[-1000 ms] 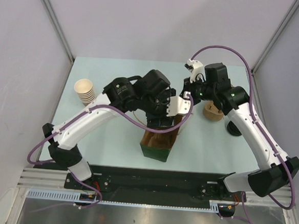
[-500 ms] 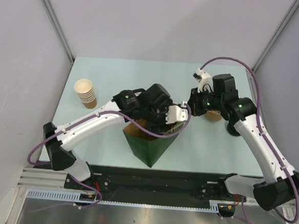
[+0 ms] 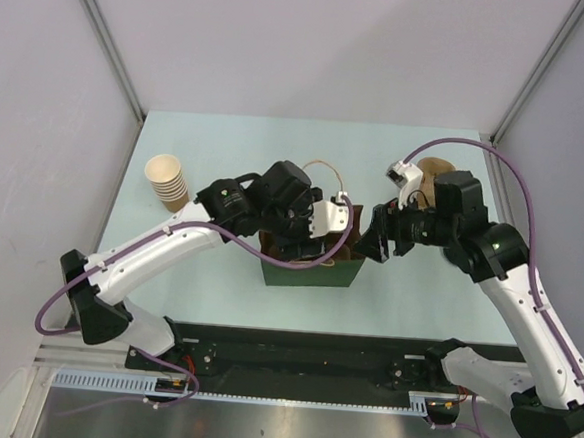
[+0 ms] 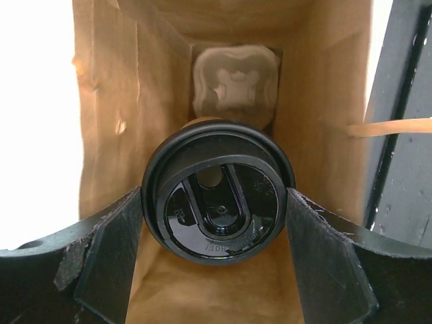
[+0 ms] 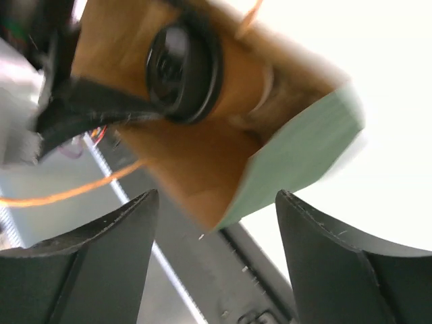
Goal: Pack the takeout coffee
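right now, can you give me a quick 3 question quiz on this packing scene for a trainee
1. True or false: the left pincer is shut on the takeout coffee.
2. Pick one. The takeout coffee is: A) inside the green bag; B) standing on the table; C) on the stack of cups.
3. Short answer: is the right pincer open or shut?

Key: 1 true; 2 A; 3 open.
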Tool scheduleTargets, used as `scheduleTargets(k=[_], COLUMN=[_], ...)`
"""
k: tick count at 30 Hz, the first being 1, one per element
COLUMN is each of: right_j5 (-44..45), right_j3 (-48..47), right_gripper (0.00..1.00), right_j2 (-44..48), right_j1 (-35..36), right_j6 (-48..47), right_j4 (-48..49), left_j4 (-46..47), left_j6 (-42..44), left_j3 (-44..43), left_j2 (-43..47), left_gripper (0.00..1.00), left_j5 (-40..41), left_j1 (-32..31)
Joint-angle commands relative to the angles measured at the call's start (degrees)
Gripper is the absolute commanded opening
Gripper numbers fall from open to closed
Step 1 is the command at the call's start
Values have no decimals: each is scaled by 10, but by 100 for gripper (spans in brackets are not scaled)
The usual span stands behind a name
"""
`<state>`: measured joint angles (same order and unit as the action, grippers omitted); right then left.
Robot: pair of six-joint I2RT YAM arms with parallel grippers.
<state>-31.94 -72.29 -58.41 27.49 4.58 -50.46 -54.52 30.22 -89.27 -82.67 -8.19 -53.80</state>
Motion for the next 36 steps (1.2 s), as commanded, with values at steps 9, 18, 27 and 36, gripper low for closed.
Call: scheduleTargets(k=[9, 18, 27, 36], right_j5=[11, 37, 52, 85], right_j3=[-51, -52, -52, -39], right_gripper=[80, 73, 23, 0], right_j2=[-52, -90, -99, -63], right_j1=[-23, 62, 102, 143], right_j6=[-126, -280, -306, -268], right_j4=[165, 173, 151, 187], left_j4=[42, 56, 98, 217], left_j6=[11, 9, -14, -20], left_j3=[60, 89, 161, 262], left_j2=[52, 75, 119, 187], left_gripper=[14, 13, 11, 10], left_j5=[-12, 1, 39, 110], left_j1=[-12, -37, -67, -85])
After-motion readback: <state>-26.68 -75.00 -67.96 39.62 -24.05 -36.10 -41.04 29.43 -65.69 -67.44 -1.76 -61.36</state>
